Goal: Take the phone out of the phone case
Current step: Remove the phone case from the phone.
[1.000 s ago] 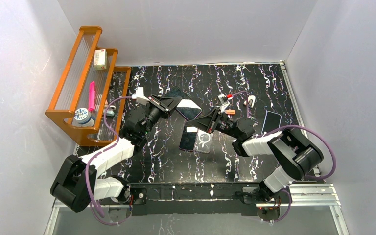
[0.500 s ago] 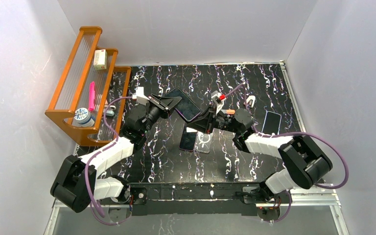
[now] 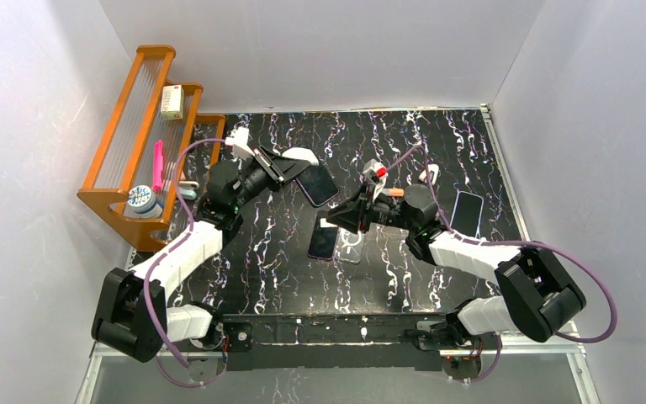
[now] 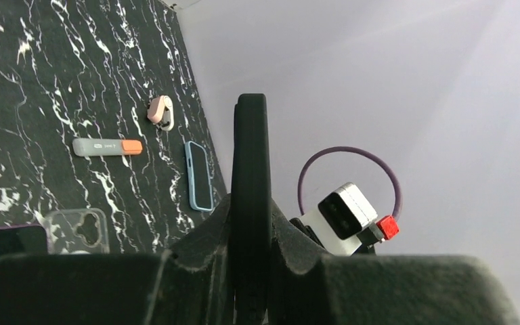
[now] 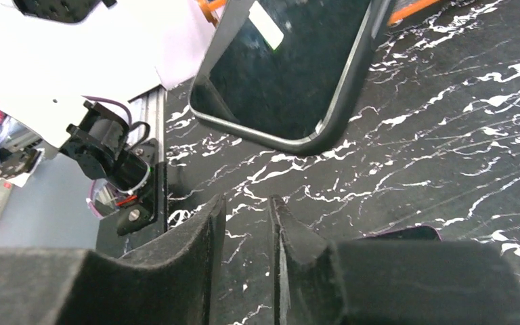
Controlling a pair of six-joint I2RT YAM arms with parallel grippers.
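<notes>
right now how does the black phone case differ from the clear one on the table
The black case is opaque and has a phone in it; the clear case is see-through and empty. The black case is clamped in the left end effector and tilted above the table; the clear case lies flat on the table with nothing gripping it. Both are phone cases.

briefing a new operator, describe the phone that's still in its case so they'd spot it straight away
Start at the orange rack on the left of the table and follow the left arm to its end effector. The phone in a black case is clamped there, off the table; the other phones lie flat on it.
</notes>
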